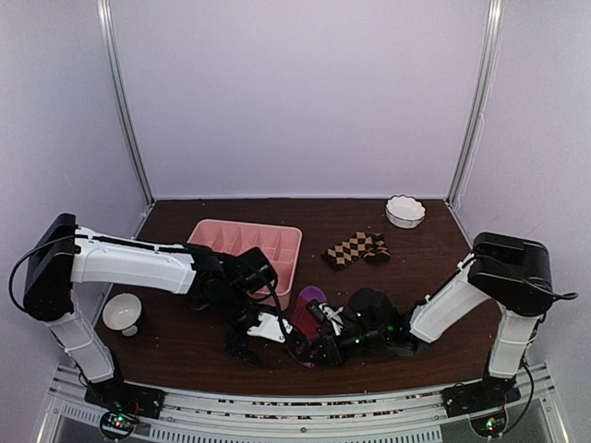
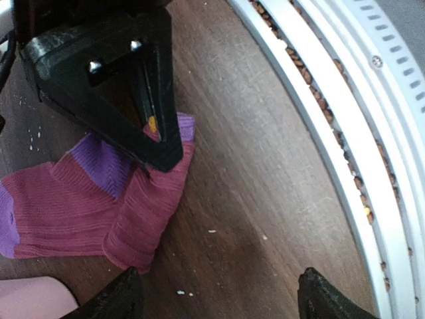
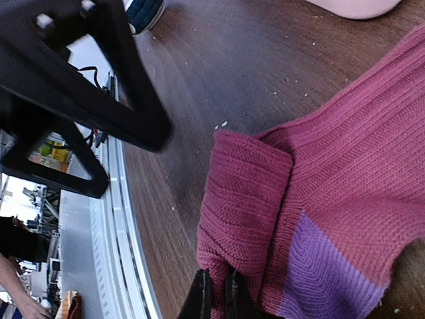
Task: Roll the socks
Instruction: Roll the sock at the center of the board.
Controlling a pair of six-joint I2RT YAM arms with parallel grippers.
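Where the right fingers (image 3: 217, 296) meet: pressed together on a folded edge of the pink sock (image 3: 332, 166), with ribbed cloth pinched between their tips.
Lie of the pink sock: flat on the table (image 2: 265, 173), under and beside the right fingers; one ribbed flap is turned over on itself just beside the tips.
Colours by the pinch: a purple patch sits right next to the right fingers, a purple toe is at the end farthest from them, and a speck of orange shows at their tips in the left wrist view.
State of the left fingers (image 2: 219, 296): apart, with only bare table between them; the pink sock's nearest edge lies just beside one tip, outside the gap.
Place of the checkered sock (image 1: 355, 249): brown and tan, flat on the table, well apart from both pairs of fingers, on their far side.
Place of the tray (image 1: 249, 242): pink, divided into compartments, beyond the left fingers and near the pink sock's toe end.
Place of the white bowl (image 1: 404, 211): scalloped rim, at the table's far edge, well apart from all fingers.
Place of the rail (image 2: 392, 153): white, slotted, crumbs in its groove, along the table edge just past the left fingers.
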